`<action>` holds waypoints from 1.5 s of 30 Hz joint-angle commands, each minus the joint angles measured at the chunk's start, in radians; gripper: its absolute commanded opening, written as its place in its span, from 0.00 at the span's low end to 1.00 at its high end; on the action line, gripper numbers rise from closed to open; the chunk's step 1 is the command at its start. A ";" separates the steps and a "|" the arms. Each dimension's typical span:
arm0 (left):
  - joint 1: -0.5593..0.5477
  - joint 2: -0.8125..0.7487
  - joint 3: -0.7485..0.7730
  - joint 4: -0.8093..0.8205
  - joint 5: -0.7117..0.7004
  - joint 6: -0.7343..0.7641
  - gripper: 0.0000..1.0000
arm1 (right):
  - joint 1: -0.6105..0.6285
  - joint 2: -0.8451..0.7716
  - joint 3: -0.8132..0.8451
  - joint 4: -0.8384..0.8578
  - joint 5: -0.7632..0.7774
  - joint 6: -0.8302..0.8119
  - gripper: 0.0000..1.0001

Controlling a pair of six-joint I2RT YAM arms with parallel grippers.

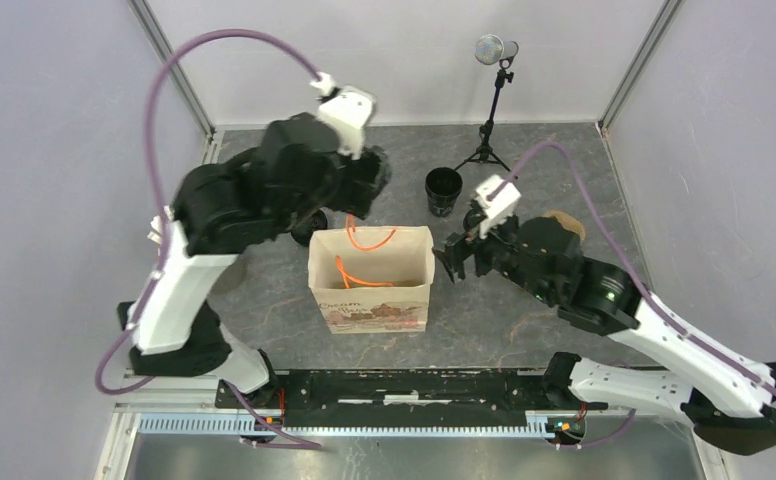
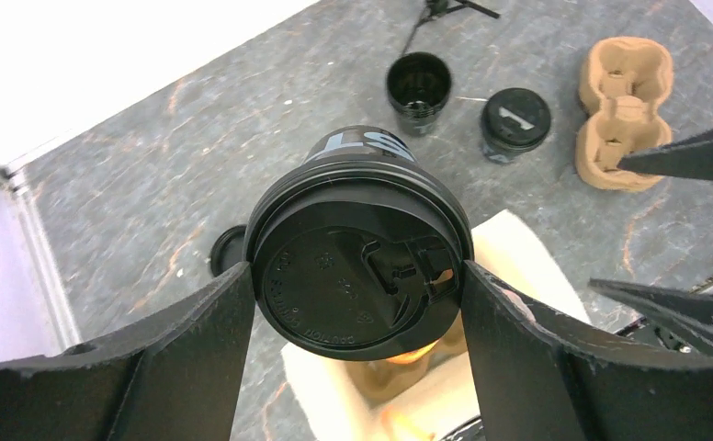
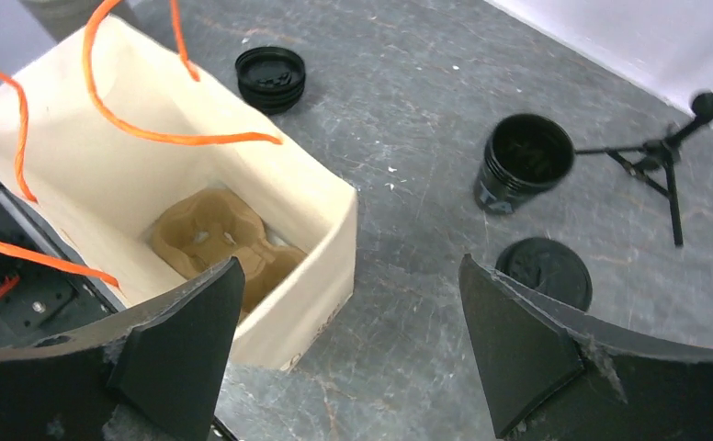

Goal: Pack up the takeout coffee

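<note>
My left gripper (image 2: 357, 268) is shut on a lidded black coffee cup (image 2: 353, 276), gripped at its lid rim and held above the open beige paper bag (image 2: 527, 262). In the top view this gripper (image 1: 367, 172) hangs at the bag's (image 1: 371, 277) far edge. A brown pulp carrier (image 3: 213, 234) lies inside the bag (image 3: 105, 175). An open black cup without a lid (image 3: 523, 158) and a lidded cup (image 3: 546, 271) stand on the table right of the bag. My right gripper (image 3: 351, 276) is open and empty, raised well above the table beside the bag's right side.
A loose black lid (image 3: 271, 76) lies beyond the bag's far corner. A second brown carrier (image 2: 624, 110) sits on the table at the right, behind my right arm (image 1: 564, 265). A small tripod with a microphone (image 1: 494, 95) stands at the back. Orange handles (image 3: 141, 129) flop over the bag.
</note>
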 commanded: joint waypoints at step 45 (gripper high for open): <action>0.002 -0.417 -0.483 -0.117 0.372 0.037 0.67 | -0.002 0.359 0.169 0.294 -0.194 -0.230 0.61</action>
